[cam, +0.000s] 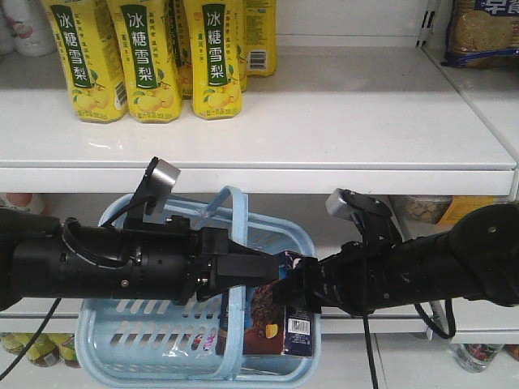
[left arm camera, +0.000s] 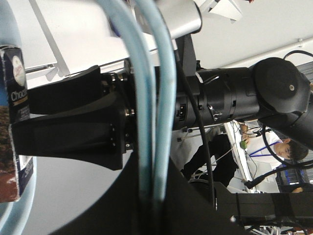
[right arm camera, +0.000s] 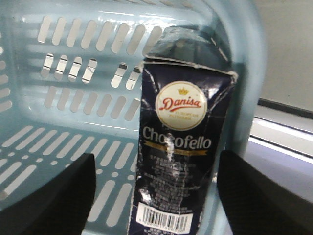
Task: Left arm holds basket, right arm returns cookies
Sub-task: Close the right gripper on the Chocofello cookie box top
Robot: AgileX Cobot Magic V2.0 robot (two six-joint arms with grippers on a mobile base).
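Note:
The light blue basket (cam: 162, 340) hangs in front of the shelves. My left gripper (cam: 247, 271) is shut on its two looped handles (left arm camera: 152, 98), which run between the jaws in the left wrist view, where the gripper (left arm camera: 154, 196) fills the bottom. The dark navy cookies carton (cam: 284, 324) stands upright at the basket's right end. In the right wrist view the carton (right arm camera: 178, 142) shows its round red-white logo and barcode. My right gripper (right arm camera: 161, 196) is open, one finger (right arm camera: 54, 196) on each side of the carton, not touching it. It also shows in the front view (cam: 293, 284).
Yellow drink bottles (cam: 146, 57) stand on the white upper shelf (cam: 259, 174) above both arms. Biscuit packets (cam: 482, 32) sit at the top right. Jars (cam: 32, 348) stand on the low shelf behind the basket. A person (left arm camera: 279, 147) is in the background.

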